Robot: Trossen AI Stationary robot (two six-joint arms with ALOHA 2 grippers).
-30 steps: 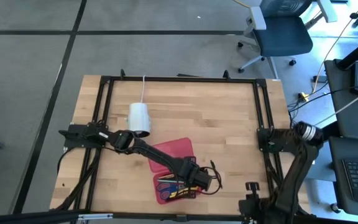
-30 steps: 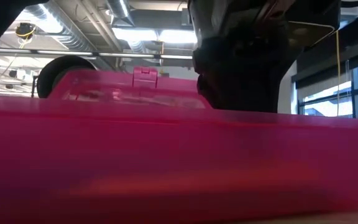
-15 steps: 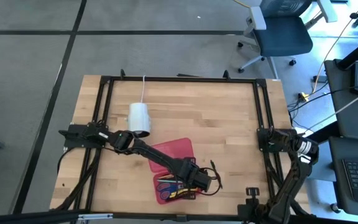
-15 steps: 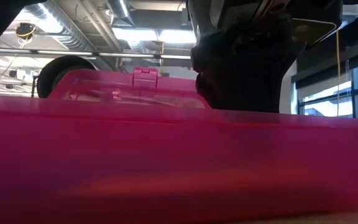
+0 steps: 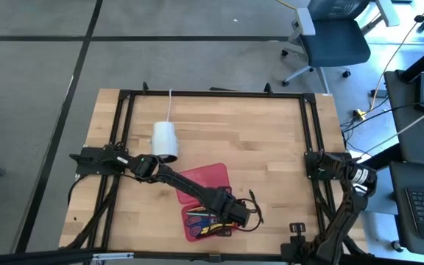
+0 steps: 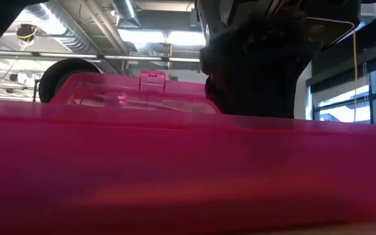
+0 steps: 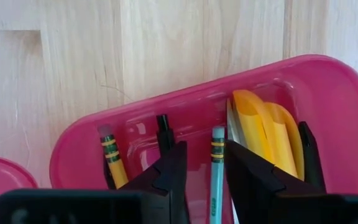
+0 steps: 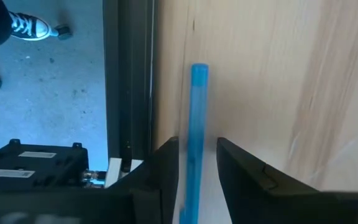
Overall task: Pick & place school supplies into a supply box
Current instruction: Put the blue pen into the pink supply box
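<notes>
The red supply box (image 5: 206, 221) lies open near the table's front edge, its lid (image 5: 206, 177) flat on the far side. In the left wrist view it holds a yellow pencil (image 7: 112, 160), a black pen (image 7: 163, 132), a light-blue pencil (image 7: 217, 171) and yellow rounded pieces (image 7: 265, 134). My left gripper (image 7: 206, 171) points down into the box, open, its fingers either side of the light-blue pencil. Whether they touch it, I cannot tell. My right gripper (image 8: 197, 171) is at the table's front edge, part open around a blue pen (image 8: 197, 112). My right gripper has the blue pen between its two fingers (image 8: 166, 165), which point down and lie along it. The pen's far end (image 8: 199, 68) sticks out past the fingertips toward the wood. The fingers do not grip it yet; gaps show on both sides.
A white cylinder (image 5: 165, 140) with a cord lies behind the box lid. A black frame rail (image 8: 129, 81) runs right beside my right gripper, with floor beyond it. In the low view the red box wall (image 6: 175, 170) fills the foreground, and the lid's latch (image 6: 152, 81) shows behind it.
My right gripper has sunk toward the table at its front edge, most of the way in the first half second.
</notes>
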